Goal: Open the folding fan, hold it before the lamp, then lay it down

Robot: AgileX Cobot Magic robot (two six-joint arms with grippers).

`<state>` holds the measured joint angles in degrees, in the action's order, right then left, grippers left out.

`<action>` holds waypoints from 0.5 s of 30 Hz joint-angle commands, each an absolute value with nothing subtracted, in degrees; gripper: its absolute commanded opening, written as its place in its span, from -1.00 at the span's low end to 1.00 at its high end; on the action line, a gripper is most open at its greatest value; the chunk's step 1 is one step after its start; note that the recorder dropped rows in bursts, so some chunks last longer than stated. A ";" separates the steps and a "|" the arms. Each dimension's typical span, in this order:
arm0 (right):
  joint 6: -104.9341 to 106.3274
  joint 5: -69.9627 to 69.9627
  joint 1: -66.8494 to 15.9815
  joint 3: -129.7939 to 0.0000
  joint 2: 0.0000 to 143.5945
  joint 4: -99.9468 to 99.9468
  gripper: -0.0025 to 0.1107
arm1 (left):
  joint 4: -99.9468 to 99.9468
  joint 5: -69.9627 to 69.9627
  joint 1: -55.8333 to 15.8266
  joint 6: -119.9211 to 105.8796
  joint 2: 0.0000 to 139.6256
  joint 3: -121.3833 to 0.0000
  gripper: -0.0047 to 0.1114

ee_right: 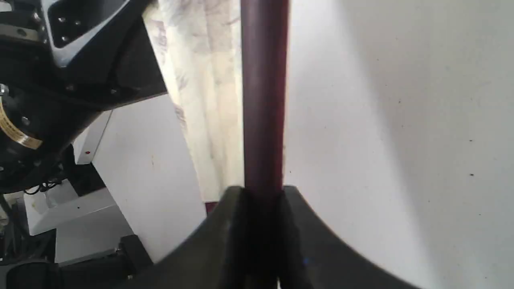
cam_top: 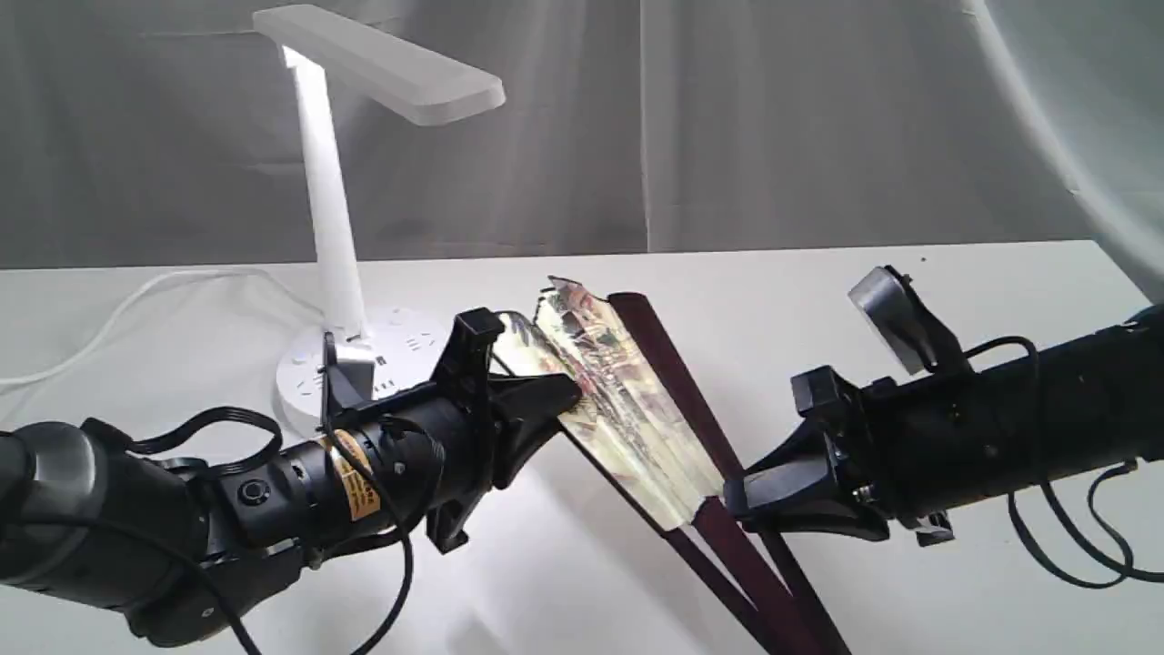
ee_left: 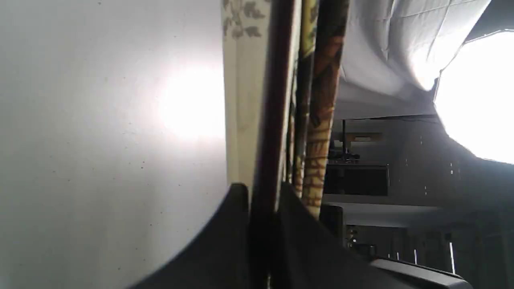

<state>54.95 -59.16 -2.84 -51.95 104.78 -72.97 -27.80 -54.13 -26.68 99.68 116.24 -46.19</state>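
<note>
Several pleats of the folding fan [cam_top: 627, 400] stand spread into a narrow wedge, painted cream leaf showing between dark maroon outer ribs; it lies slanted between the two arms, its leaf end just beside the round base of the lamp [cam_top: 332, 227], its rib end running down toward the near edge of the exterior view; whether any part rests on the white surface [cam_top: 909, 300] I cannot tell. The left pincer [cam_top: 550, 400] is closed on one outer rib partway along the leaf, its wrist view showing the jaws pinched on a dark stick with folded pleats beside it; the right pincer [cam_top: 741, 496] is closed on the other outer rib just below the leaf's lower edge, jaws tight on bare maroon wood. I judge the fan light; the ribs look stiff along their length yet thin enough to crack if twisted; the paper leaf is fragile and would crease or tear under a jaw; so the hold belongs on the outer ribs, as now, drawn apart gently in the leaf's own plane; polished wood may slip, so a firm pinch matters. Beyond, the lamp's flat head seems lit; its white cord [cam_top: 109, 327] trails across the surface before a grey cloth backdrop [cam_top: 818, 118].
</note>
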 commanded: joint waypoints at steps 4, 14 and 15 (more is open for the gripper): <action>55.48 -59.93 -2.92 -51.74 104.20 -72.72 -0.65 | -27.64 -58.41 -26.96 100.50 116.08 -46.29 -0.92; 55.48 -59.93 -2.79 -51.74 104.20 -74.18 -0.31 | -32.03 -63.73 -25.91 100.50 116.08 -46.29 -0.92; 55.48 -59.93 -2.79 -51.74 104.20 -74.63 -0.27 | -32.51 -64.25 -25.91 100.50 116.08 -46.29 -0.92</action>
